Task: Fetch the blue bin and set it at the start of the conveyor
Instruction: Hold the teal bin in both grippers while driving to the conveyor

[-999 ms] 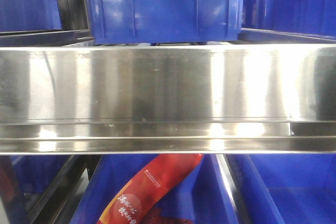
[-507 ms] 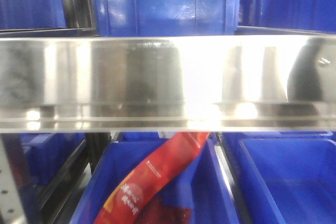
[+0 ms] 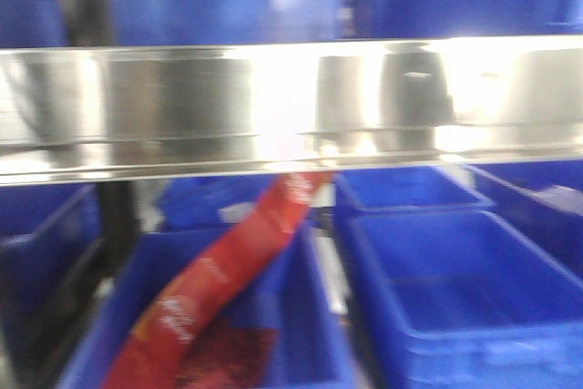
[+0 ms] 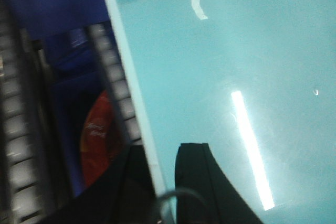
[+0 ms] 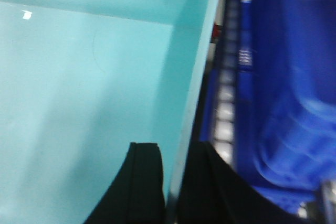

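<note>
Left of everything, the left tool [image 4: 160, 153] straddles the left wall of the bin [image 4: 226, 66]. One dark finger [image 4: 199, 182] sits inside the tub and the other outside. The gap is narrow, with the pale rim pinched between them. Outside that wall run rows of grey rollers [image 4: 113, 77] over dark blue plastic, with a blurred red shape [image 4: 97, 135] just beside them. The bin's turquoise floor is smooth and glossy and reflects a bright strip of light.

From the front, all is smeared. A steel rail [image 3: 182, 107] crosses the full width, with dark blue crates above and below it. Below, from the left, comes a crate [image 3: 46, 234] at the edge. Next is one with a red packet [image 3: 219, 289] leaning up out of it towards the rail. A wide crate [image 3: 455, 289] follows on the right.

On the right, the right tool [image 5: 173, 148] grips the bin's [image 5: 79, 87] right wall the same way. One finger is inside and one outside, closed narrow on the rim. Just beyond that wall lie more rollers [image 5: 226, 103], then a dark blue crate [image 5: 294, 103], blurred.

The bin is thus held between both tools by its two opposite walls. Whether its base rests on anything cannot be told.
</note>
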Tool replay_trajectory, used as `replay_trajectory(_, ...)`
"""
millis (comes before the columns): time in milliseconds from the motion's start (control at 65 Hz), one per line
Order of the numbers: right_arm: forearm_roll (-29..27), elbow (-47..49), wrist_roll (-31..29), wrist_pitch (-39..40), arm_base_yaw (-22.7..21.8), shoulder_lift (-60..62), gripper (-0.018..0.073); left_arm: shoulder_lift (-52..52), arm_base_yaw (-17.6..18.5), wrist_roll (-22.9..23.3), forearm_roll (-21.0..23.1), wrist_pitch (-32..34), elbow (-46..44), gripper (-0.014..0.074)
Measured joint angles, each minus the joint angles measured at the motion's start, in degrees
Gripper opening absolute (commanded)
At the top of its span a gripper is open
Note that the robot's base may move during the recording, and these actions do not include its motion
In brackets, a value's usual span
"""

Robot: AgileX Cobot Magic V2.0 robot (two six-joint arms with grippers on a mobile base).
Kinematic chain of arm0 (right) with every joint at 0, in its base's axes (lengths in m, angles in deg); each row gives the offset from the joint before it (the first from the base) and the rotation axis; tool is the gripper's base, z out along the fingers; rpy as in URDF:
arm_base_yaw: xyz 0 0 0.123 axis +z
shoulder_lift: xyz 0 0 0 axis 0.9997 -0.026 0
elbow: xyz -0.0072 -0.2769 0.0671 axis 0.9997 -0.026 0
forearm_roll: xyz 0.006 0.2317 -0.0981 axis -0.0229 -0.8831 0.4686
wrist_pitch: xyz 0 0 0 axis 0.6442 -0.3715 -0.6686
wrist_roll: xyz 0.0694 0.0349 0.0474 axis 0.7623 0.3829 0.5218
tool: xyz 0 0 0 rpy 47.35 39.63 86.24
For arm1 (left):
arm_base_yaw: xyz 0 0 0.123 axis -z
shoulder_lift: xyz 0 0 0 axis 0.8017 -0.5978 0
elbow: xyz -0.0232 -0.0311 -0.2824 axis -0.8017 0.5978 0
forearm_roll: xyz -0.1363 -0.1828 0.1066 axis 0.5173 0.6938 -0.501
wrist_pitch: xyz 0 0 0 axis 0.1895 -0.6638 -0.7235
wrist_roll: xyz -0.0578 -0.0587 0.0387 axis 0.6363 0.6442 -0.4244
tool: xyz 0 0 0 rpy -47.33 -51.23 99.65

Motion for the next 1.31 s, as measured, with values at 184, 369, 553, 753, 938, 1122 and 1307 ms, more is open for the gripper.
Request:
replay_trajectory(184, 0.0, 0.0, 0.0, 0.0, 0.0, 0.0, -0.0152, 0.0, 0.0, 0.0, 0.19, 0.0, 0.0, -0.0111)
replay_trajectory(369, 0.0, 0.0, -0.14, 0.0, 0.0, 0.0, -0.0152, 0.0, 0.0, 0.0, 0.24, 0.0, 0.0, -0.0111)
replay_trajectory(553, 0.0, 0.0, -0.14, 0.0, 0.0, 0.0, -0.0152, 0.0, 0.0, 0.0, 0.24, 0.0, 0.0, -0.0111)
replay_trajectory(753, 0.0, 0.0, -0.14, 0.0, 0.0, 0.0, -0.0152, 0.0, 0.0, 0.0, 0.33, 0.0, 0.0, -0.0111)
replay_trajectory(938, 0.0, 0.0, -0.14, 0.0, 0.0, 0.0, -0.0152, 0.0, 0.0, 0.0, 0.33, 0.0, 0.0, -0.0111)
replay_trajectory(1122, 0.0, 0.0, -0.14, 0.0, 0.0, 0.0, -0.0152, 0.0, 0.0, 0.0, 0.33, 0.0, 0.0, -0.0111)
replay_trajectory(1307, 0.0, 0.0, -0.14, 0.0, 0.0, 0.0, -0.0152, 0.0, 0.0, 0.0, 0.33, 0.0, 0.0, -0.0111)
